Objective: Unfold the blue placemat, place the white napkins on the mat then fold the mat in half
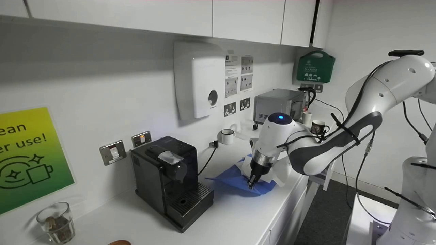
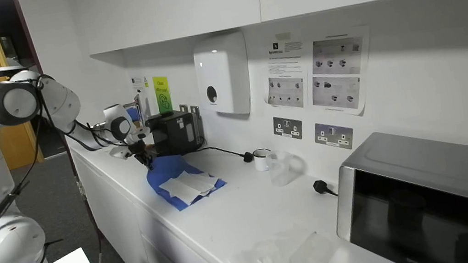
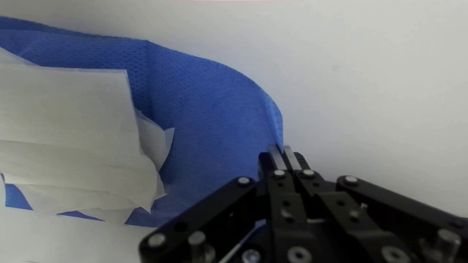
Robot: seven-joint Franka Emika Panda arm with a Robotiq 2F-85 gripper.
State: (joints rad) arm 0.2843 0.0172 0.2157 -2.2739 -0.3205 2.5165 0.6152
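Note:
The blue placemat (image 1: 231, 177) lies spread on the white counter between the coffee machine and the mug; it also shows in an exterior view (image 2: 164, 167) and in the wrist view (image 3: 212, 117). The white napkins (image 3: 73, 117) lie loosely stacked on the mat, also seen in an exterior view (image 2: 191, 185). Some napkin corners reach past the mat's edge in the wrist view. My gripper (image 3: 280, 149) is shut on the mat's edge at the end nearer the coffee machine. That edge curls up to the fingertips. The gripper also shows in both exterior views (image 1: 252, 185) (image 2: 149, 166).
The black coffee machine (image 1: 170, 177) stands close beside the mat. A white mug (image 2: 261, 160) and a clear plastic cup (image 2: 280, 168) stand by the wall. A microwave (image 2: 433, 194) and thin translucent sheets (image 2: 287, 258) are further along. A glass (image 1: 56, 223) stands past the machine.

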